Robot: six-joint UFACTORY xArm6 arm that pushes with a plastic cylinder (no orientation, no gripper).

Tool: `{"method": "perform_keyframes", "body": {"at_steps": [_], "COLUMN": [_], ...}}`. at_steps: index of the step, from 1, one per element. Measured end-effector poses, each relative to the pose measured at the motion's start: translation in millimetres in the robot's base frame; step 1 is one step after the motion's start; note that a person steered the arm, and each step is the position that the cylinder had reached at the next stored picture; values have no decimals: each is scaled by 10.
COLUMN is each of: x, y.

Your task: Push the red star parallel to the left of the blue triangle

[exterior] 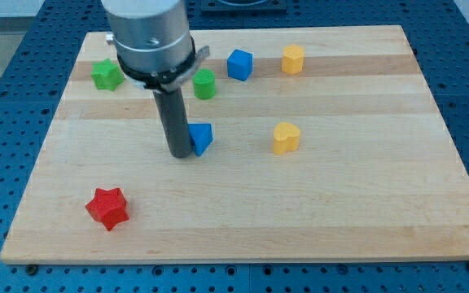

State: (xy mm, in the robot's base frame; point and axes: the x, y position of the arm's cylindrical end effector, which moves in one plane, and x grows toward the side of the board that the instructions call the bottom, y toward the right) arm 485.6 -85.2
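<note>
The red star [107, 207] lies near the bottom left of the wooden board [243, 212]. The blue triangle [201, 137] sits near the board's middle, up and to the right of the star. My dark rod comes down from the view's top, and my tip [180, 152] rests right against the triangle's left side, far above and to the right of the red star.
A green star [107, 75] lies at the top left. A green round block [205, 84], a blue cube [239, 64] and a yellow hexagon block [292, 59] line the top. A yellow heart block [285, 137] sits right of the triangle.
</note>
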Motion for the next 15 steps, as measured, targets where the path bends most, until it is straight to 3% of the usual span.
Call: {"method": "perform_keyframes", "body": {"at_steps": [2,3,4,7,9,11,15], "x": [1139,1261,1250,787,531,1094,445], "y": [31,-601,-980,-626,-977,-879,-1181]}}
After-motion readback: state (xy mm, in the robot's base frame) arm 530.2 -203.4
